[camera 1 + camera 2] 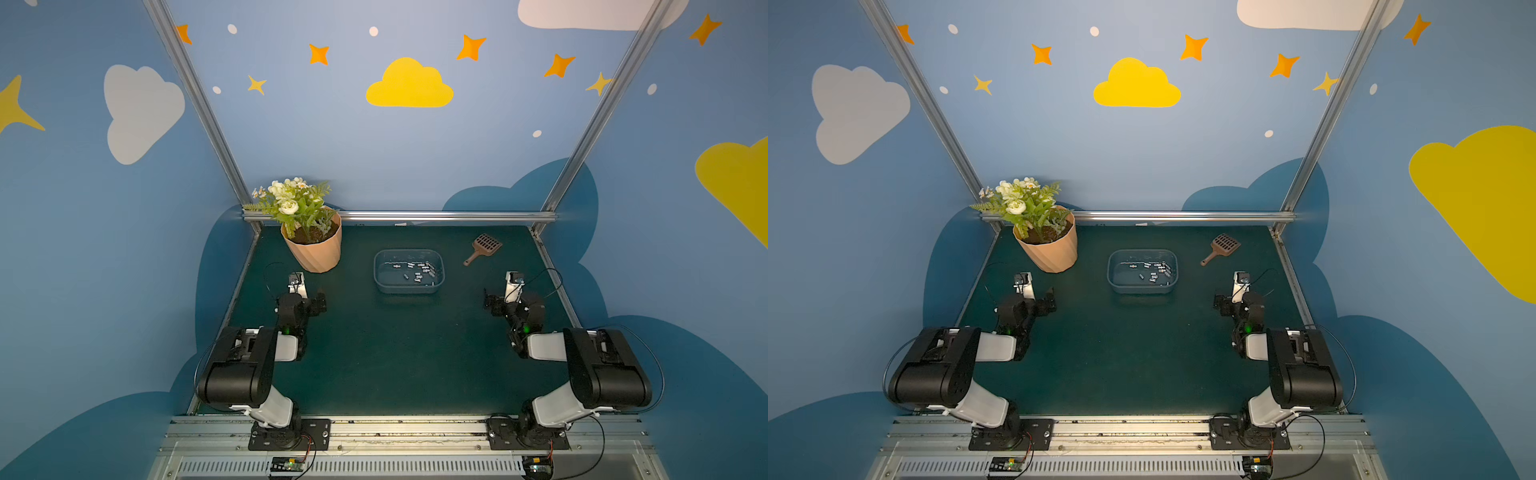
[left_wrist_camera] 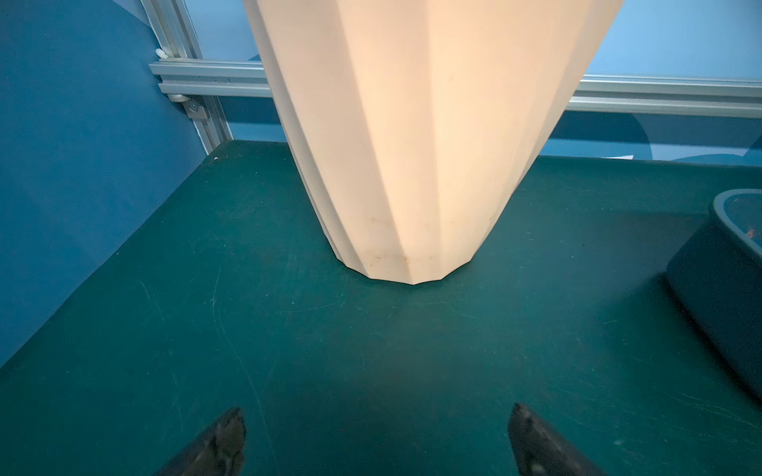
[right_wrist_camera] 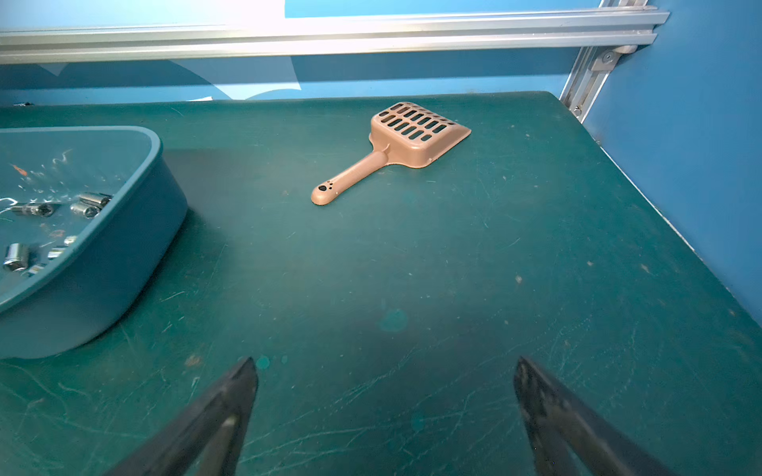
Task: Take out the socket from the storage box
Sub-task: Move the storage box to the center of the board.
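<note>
Left pincer (image 2: 377,410) and right pincer (image 3: 386,360) gape wide, empty. Sockets (image 1: 417,272) sit bunched in the box (image 1: 409,251) on the bench (image 1: 395,353); tiny, slick, so a grab could slip or snag two.

You'll find the surface (image 3: 412,288) is a dark green matt mat, scratched and scuffed all over. The storage box (image 3: 136,247) looks like smooth, opaque blue-grey plastic with a soft sheen, and the sockets (image 3: 16,255) in it are bright, polished metal. Near the far left corner, the flowerpot (image 2: 412,144) is matt peach, ribbed and faintly smudged low down. Toward the far right corner, the scoop (image 3: 358,170) is matt brown plastic. The rail (image 3: 330,39) along the far edge is brushed metal.
</note>
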### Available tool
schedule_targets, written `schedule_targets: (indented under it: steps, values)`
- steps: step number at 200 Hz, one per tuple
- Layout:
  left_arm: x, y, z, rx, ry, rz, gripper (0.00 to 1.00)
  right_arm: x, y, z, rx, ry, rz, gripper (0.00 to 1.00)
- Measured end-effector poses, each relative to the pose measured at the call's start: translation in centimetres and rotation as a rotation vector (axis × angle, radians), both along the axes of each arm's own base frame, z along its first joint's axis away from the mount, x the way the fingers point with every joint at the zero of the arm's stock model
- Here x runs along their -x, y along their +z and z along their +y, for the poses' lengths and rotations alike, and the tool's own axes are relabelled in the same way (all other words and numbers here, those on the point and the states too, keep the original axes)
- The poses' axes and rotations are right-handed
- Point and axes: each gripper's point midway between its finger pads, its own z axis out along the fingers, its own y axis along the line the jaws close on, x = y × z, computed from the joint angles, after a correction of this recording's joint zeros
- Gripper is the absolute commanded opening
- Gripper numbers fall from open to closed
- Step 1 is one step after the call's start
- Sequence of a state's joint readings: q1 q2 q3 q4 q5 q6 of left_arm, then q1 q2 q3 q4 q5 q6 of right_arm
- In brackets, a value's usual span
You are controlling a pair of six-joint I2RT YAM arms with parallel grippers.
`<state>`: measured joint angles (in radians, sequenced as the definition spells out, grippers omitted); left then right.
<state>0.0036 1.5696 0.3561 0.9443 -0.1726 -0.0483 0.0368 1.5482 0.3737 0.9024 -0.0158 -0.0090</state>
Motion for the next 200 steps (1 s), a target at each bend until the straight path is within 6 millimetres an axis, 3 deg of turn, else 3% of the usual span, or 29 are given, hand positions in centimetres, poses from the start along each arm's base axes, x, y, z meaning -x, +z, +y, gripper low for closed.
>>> schedule_targets:
  steps: [184,200]
  values:
    - [0.1,0.0,0.0,-0.004,0.003,0.013,0.99,0.2,0.0,0.1,0.001,0.006,0.016,0.98]
    - [0.2,1.1,0.0,0.004,0.028,0.074,0.96,0.3,0.8,0.6,-0.002,0.018,0.073,0.98]
